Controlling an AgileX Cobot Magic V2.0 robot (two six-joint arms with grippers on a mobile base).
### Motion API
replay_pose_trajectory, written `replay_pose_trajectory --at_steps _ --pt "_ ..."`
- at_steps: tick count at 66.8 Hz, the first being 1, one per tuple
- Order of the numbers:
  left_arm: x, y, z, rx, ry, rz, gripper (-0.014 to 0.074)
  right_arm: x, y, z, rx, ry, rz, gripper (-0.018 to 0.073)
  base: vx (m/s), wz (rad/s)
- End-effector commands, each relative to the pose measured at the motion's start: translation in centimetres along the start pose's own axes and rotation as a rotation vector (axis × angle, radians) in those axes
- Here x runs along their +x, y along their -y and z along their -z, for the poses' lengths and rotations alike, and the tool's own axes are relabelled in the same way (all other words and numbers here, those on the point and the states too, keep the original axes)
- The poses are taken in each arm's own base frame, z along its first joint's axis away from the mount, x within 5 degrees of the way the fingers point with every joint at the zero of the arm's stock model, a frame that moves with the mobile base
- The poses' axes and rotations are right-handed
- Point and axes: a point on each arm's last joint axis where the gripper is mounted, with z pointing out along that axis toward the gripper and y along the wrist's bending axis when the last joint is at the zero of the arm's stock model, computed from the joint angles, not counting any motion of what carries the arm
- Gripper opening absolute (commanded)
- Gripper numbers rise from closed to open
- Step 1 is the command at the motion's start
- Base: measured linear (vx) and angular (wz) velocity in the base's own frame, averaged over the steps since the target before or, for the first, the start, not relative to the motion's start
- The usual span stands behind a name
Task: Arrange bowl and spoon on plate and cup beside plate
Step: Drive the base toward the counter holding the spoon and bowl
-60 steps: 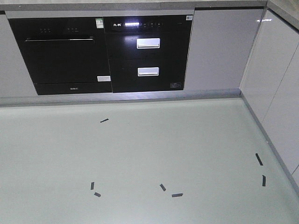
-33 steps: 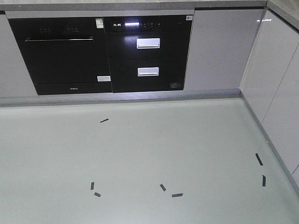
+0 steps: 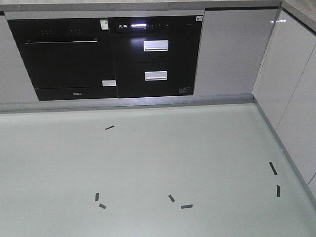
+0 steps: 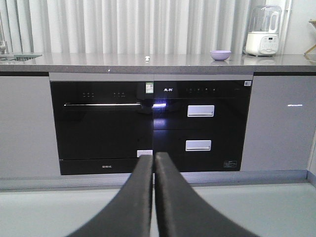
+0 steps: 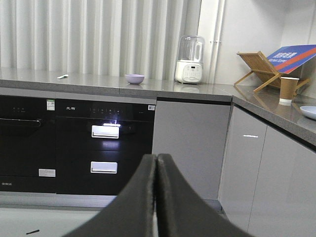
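Note:
The lavender bowl (image 4: 220, 55) (image 5: 134, 78) stands on the grey countertop above the black appliances. The pale spoon (image 5: 62, 76) lies further left on the same counter, a small speck (image 4: 146, 58) in the left wrist view. On the right-hand counter stands the brown cup (image 5: 288, 90), with the edge of the pale blue plate (image 5: 308, 111) just in front of it. My left gripper (image 4: 154, 155) and right gripper (image 5: 156, 157) are both shut on nothing, high over the floor and far from all of these. Neither gripper shows in the front view.
A black oven (image 3: 69, 59) and a drawer unit (image 3: 155, 59) fill the cabinet front ahead. White cabinets (image 3: 291, 98) run along the right. A white jug appliance (image 5: 190, 59) and a wooden rack (image 5: 259, 69) stand on the counter. Black tape marks (image 3: 171, 198) dot the floor.
The front view has shifted very slightly, with cabinets and tape marks sitting a touch further left. Nothing else differs.

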Motion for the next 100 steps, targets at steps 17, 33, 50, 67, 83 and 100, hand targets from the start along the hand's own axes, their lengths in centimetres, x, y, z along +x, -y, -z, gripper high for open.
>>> replay_pose_trajectory --at_steps 17,33,50,67,83,100 --pt "-1.30 0.17 0.23 0.018 0.101 0.006 -0.0006 -0.47 0.05 0.06 0.009 0.076 0.008 -0.0011 0.01 -0.04" --pt "-1.30 0.17 0.23 0.018 0.101 0.006 -0.0006 -0.46 0.05 0.06 0.008 0.075 0.008 -0.0011 0.02 -0.01" --pt "-1.30 0.17 0.23 0.018 0.101 0.006 -0.0006 -0.46 0.05 0.06 0.008 0.075 0.008 -0.0011 0.03 0.02" --pt "-1.30 0.17 0.23 0.018 0.101 0.006 -0.0006 -0.46 0.05 0.06 0.008 0.075 0.008 -0.0011 0.04 0.04" --pt "-1.30 0.17 0.23 0.018 0.101 0.006 -0.0006 -0.46 0.05 0.06 0.008 0.075 0.008 -0.0011 0.07 0.07" --pt "-1.30 0.17 0.23 0.018 0.101 0.006 -0.0006 -0.46 0.05 0.06 0.008 0.075 0.008 -0.0011 0.12 0.06"
